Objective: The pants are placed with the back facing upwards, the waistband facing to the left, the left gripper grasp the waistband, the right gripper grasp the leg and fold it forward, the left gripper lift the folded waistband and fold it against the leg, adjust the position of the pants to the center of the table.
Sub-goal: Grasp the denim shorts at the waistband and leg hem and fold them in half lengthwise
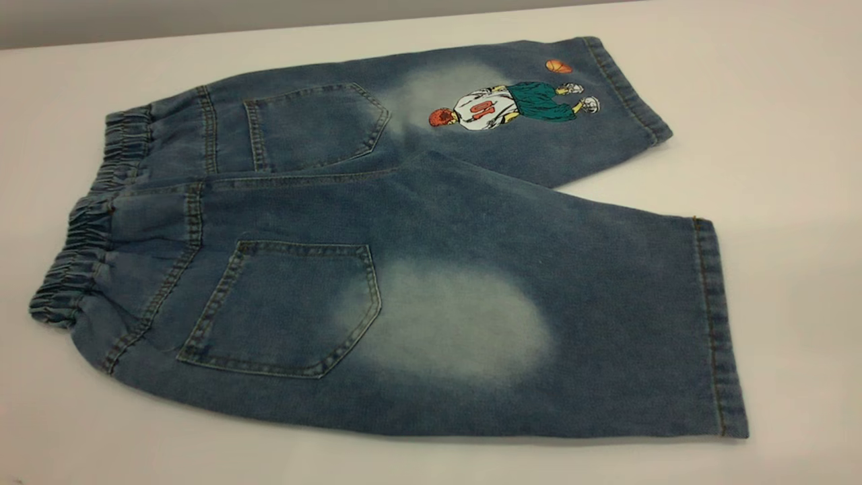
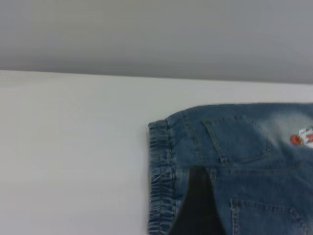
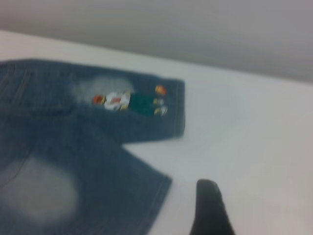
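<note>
From my station I see the pants point(image 1: 404, 269) spread flat on the table point(image 1: 774, 135), back side up, not yet folded. Their long axis runs across the table, left edge to right edge, and they fill most of the middle of it.

Nearest the table's front edge lies the leg point(image 1: 572, 323) without print, its stitched hem point(image 1: 717, 323) pointing toward the right edge, a pale faded oval beside the near back pocket point(image 1: 283, 306). The waistband point(image 1: 81, 249) is bunched and ruched at the opposite end, pointing toward the left edge.

Farther back is the second back pocket point(image 1: 313, 124) and the other leg, angled off toward the far right corner. It carries the cartoon basketball player point(image 1: 512, 106) lying on its side, head toward the waistband, with an orange ball point(image 1: 557, 66) near the hem. The white jersey bears red digits, apparently 10.

The left gripper point(image 2: 198, 205) shows only as a dark finger over the waistband area in its wrist view; the right gripper point(image 3: 211, 210) as one dark finger above bare table just off the near leg's hem. I cannot tell whether either is open or closed.
</note>
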